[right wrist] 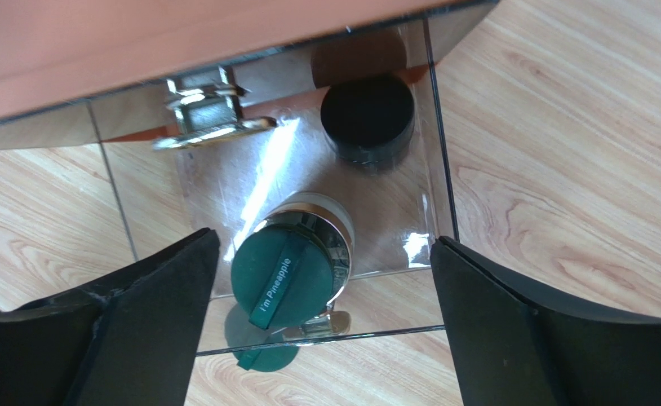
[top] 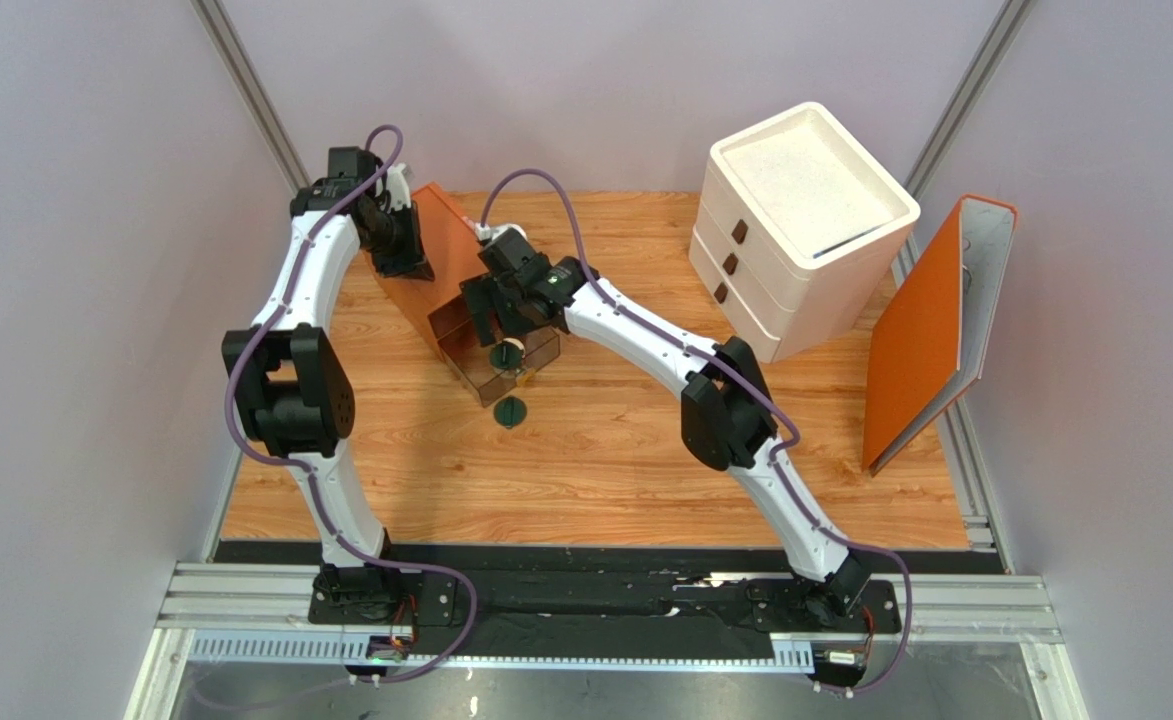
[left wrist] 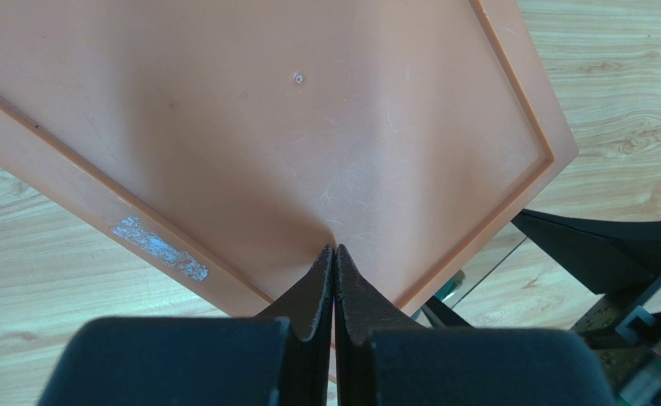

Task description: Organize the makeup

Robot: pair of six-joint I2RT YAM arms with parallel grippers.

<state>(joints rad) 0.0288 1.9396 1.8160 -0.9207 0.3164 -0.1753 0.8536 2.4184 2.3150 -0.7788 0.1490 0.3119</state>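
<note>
Top external view, from my end of the desk (top: 607,465): both arms rise from the near edge and lean toward the far left corner. First out from that edge lies a dark green compact (top: 511,413), flat on the wood. It sits just in front of a clear drawer (right wrist: 215,182) that sticks out from under the orange drawer box (left wrist: 266,127).

Over that drawer I have the right arm (top: 652,338). On its wrist camera the right jaws stand spread wide, holding nothing, one on each side of the gold-rimmed jar (right wrist: 290,275) and clear of it. The jar sits lid-up near the drawer's front wall, its green lid reading "I'm Pineapple". Deeper in the same drawer is the black compact (right wrist: 367,118), apart from the jar, with a small shiny metal piece (right wrist: 207,114) to its left.

Farther back, the left arm (top: 307,300) reaches the orange box's top. The left jaws are pressed together, tips right at its surface, pinching nothing.

At the far right corner stands the white drawer unit (top: 803,225), and an orange board (top: 930,338) leans along the right edge.
</note>
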